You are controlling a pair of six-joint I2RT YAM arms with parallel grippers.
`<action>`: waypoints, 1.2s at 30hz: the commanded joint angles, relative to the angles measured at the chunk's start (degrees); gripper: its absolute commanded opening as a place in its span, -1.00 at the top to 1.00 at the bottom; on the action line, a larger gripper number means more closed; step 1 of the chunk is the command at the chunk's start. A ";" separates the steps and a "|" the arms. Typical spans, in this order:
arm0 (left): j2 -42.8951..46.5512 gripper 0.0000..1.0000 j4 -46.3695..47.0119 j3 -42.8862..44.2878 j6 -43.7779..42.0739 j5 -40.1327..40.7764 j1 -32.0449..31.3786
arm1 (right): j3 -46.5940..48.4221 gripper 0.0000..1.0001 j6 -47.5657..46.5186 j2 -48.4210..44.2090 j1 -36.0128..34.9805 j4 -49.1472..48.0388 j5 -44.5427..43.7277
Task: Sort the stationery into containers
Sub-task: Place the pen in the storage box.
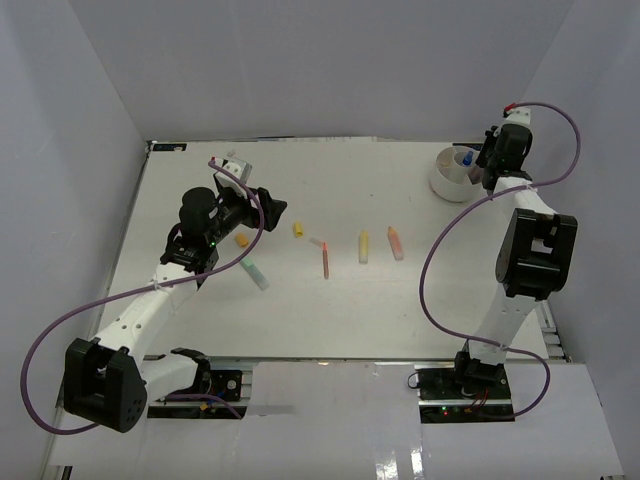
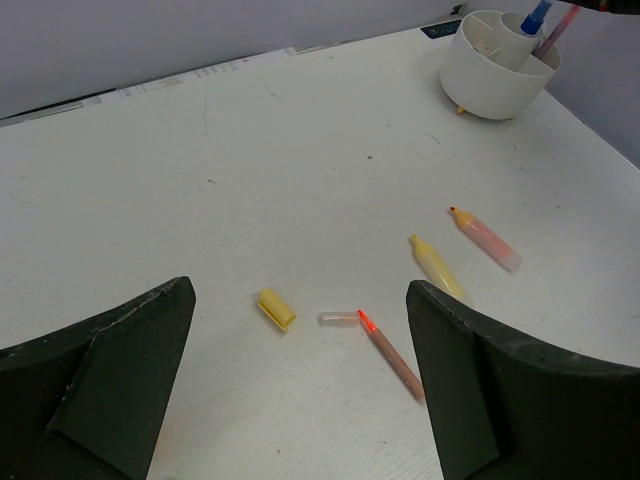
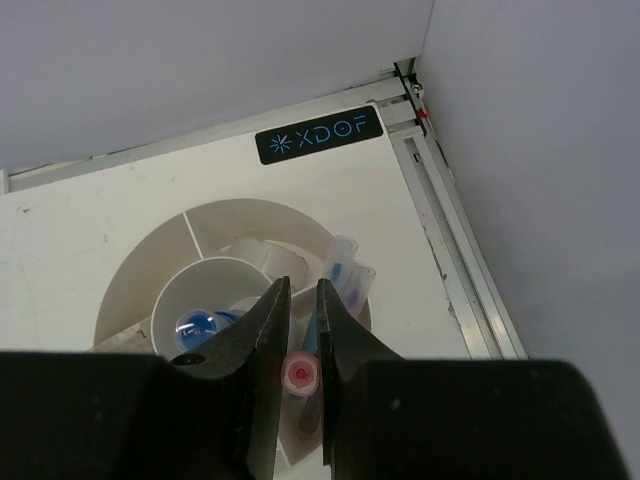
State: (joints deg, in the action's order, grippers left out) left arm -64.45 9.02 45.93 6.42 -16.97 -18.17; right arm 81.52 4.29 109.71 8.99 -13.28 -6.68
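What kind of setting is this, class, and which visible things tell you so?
Probably a robot test cell, not a real desk: plain white walls box in a white table, two arms are bolted at its near edge, and an XDOF label sits by the tub.

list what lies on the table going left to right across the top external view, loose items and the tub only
orange highlighter cap → green highlighter → yellow highlighter cap → orange pen → yellow highlighter → orange highlighter → white tub, with the right end effector over it.
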 commanded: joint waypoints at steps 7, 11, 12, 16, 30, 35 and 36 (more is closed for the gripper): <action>0.55 -0.96 0.56 1.79 0.18 -0.52 -0.11 | -1.97 0.71 -0.69 2.09 0.41 -6.50 -1.06; 0.72 -0.96 0.74 1.70 0.09 -0.34 -0.11 | -2.50 0.38 0.01 1.12 0.41 -6.76 -0.88; 0.72 -0.96 0.65 1.70 0.09 -0.34 -0.11 | -2.50 0.23 -0.16 0.95 0.41 -6.85 -0.97; 0.99 -0.96 0.74 1.70 0.26 -0.61 -0.11 | -2.24 0.02 -1.39 -0.11 0.41 -6.76 -0.97; 1.95 -0.96 1.27 1.53 0.97 -1.22 -0.11 | -2.15 -0.36 -3.15 -7.84 0.32 -5.35 0.43; 1.87 -0.96 1.27 1.62 1.93 -1.13 -0.11 | -5.04 -0.42 -2.80 -13.90 -0.99 -4.05 2.02; 1.61 -0.96 1.35 1.62 2.37 -0.70 -0.11 | -5.66 -0.43 -2.63 -14.95 -1.34 -3.51 2.11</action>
State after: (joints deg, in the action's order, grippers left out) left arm -64.16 9.34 45.93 7.49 -17.34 -18.17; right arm 77.34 1.96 99.18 8.49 -16.40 -5.65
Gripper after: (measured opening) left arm 0.978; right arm 0.711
